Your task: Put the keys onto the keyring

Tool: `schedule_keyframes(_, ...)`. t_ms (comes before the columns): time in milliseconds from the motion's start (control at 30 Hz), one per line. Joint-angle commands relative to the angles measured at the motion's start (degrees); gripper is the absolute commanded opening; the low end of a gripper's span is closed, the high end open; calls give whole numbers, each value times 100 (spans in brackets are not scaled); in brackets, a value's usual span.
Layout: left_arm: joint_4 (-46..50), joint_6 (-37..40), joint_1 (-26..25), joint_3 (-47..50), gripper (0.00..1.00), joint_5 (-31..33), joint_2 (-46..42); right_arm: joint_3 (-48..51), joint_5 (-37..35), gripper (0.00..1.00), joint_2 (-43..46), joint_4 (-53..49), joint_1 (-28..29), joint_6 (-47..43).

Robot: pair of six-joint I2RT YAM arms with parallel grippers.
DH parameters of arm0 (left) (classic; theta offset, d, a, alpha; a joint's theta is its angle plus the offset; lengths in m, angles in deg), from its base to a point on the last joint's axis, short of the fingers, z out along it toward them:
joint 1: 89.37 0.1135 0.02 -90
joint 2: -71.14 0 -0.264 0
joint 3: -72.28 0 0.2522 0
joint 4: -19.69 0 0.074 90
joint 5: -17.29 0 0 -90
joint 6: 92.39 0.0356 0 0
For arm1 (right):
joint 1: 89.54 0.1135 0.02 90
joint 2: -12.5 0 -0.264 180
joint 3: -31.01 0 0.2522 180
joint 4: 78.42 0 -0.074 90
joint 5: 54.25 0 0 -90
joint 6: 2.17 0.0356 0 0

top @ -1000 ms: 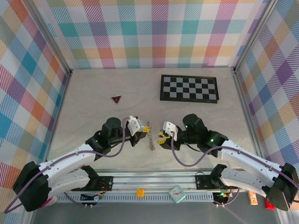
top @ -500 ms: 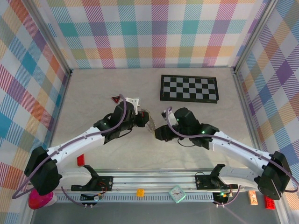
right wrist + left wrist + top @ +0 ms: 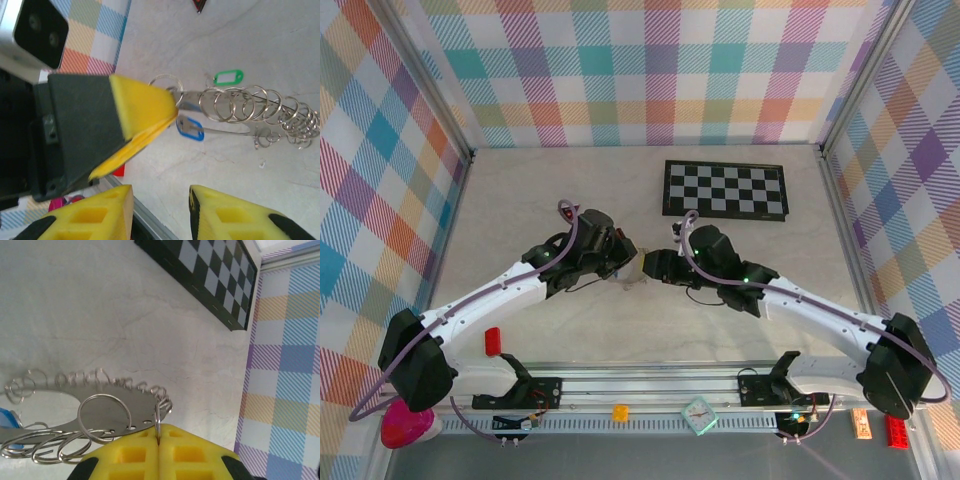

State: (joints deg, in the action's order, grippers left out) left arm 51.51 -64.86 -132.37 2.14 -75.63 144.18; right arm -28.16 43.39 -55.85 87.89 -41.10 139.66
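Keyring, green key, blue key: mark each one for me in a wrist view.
keyring [image 3: 142,410], left wrist view, flat band beside its small holes.
green key [image 3: 228,77], right wrist view, middle of its head.
blue key [image 3: 190,129], right wrist view, middle of its head.

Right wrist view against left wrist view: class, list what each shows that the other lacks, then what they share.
Right wrist view: the mint-green key, the dark red triangle and the open right gripper. Left wrist view: the checkerboard. Shared: the keyring, the left gripper shut on one of its wire loops, and the blue key, just a sliver at the left wrist view's edge.
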Motion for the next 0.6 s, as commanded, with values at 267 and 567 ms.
schedule_keyframes(267,-36,-538,-50,101,0,-319,-205,-112,-224,33,-625,610,-19,8)
schedule_keyframes(567,-163,-728,-50,277,0,-550,-255,240,-175,36,-555,856,-266,-548)
